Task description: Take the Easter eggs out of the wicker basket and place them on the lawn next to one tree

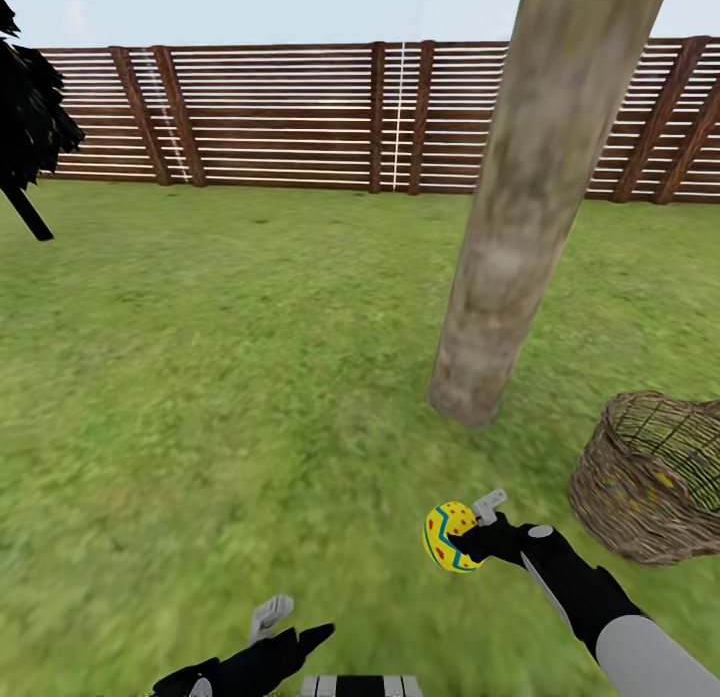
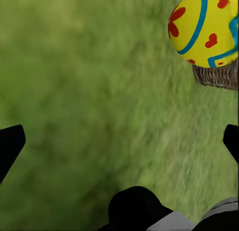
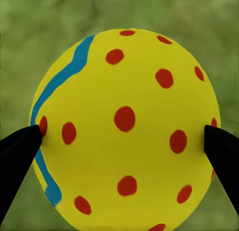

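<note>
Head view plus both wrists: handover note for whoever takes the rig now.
Right gripper: shut on an Easter egg, held above the lawn just short of the tree.
Left gripper: open, empty, low over the grass.
Wicker basket stands right of the trunk; its contents can't be made out.
Done: no egg seen lying by the tree yet.
Left: set this egg down by the trunk, then check the basket.

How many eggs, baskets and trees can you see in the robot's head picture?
Eggs: 1
Baskets: 1
Trees: 2, a pale trunk and a dark tree
Total: 4
</note>
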Robot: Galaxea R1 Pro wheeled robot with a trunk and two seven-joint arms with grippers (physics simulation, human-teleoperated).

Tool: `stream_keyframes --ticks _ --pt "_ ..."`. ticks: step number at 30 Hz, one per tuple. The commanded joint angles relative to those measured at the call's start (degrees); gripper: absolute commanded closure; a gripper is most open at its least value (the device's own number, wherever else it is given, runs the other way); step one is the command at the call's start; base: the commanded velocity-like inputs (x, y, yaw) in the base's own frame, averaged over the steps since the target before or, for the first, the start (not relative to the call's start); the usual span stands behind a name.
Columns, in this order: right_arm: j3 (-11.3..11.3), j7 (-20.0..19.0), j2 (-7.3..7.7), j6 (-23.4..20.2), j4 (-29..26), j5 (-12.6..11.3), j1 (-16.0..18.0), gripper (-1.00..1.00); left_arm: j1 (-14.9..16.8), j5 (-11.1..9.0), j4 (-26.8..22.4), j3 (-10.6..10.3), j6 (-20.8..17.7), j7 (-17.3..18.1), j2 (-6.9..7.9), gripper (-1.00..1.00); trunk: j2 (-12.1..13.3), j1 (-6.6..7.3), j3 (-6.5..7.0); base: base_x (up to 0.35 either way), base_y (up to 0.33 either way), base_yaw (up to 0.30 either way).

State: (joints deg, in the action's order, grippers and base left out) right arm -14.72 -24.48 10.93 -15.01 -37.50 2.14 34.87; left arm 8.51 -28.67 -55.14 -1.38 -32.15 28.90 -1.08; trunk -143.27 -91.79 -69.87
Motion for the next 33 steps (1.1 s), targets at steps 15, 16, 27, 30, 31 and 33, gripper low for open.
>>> stream_keyframes --ticks 15,16,27,30,31,33 --pt "-0.13 -0.13 -0.02 -0.2 0.14 0.23 0.02 1.0 -1.2 -3.29 -0.23 0.89 -0.8 17.47 7.3 -1.0 -0.04 -0.01 -0.27 0.0 0.0 0.0" --pt "-0.13 -0.13 -0.02 -0.19 0.14 0.23 0.02 1.0 -1.21 -3.3 -0.23 0.91 -0.81 17.48 7.3 -1.0 -0.04 -0.01 -0.27 0.0 0.0 0.0" --pt "-0.04 -0.13 0.05 -0.23 0.15 0.24 0.02 -1.0 -1.22 -3.32 -0.2 0.89 -0.81 17.51 7.32 -1.0 -0.04 -0.01 -0.27 0.0 0.0 0.0" --pt "-0.07 -0.13 0.04 -0.25 0.15 0.26 0.02 -1.0 -1.22 -3.32 -0.21 0.9 -0.81 17.51 7.32 -1.0 -0.04 -0.01 -0.27 0.0 0.0 0.0" --pt "-0.09 -0.13 0.03 -0.24 0.15 0.25 0.02 -1.0 -1.22 -3.32 -0.22 0.89 -0.81 17.51 7.32 -1.0 -0.04 -0.01 -0.27 0.0 0.0 0.0" --pt "-0.08 -0.13 0.01 -0.24 0.15 0.25 0.02 -1.0 -1.22 -3.32 -0.19 0.87 -0.81 17.51 7.32 -1.0 -0.04 -0.01 -0.27 0.0 0.0 0.0"
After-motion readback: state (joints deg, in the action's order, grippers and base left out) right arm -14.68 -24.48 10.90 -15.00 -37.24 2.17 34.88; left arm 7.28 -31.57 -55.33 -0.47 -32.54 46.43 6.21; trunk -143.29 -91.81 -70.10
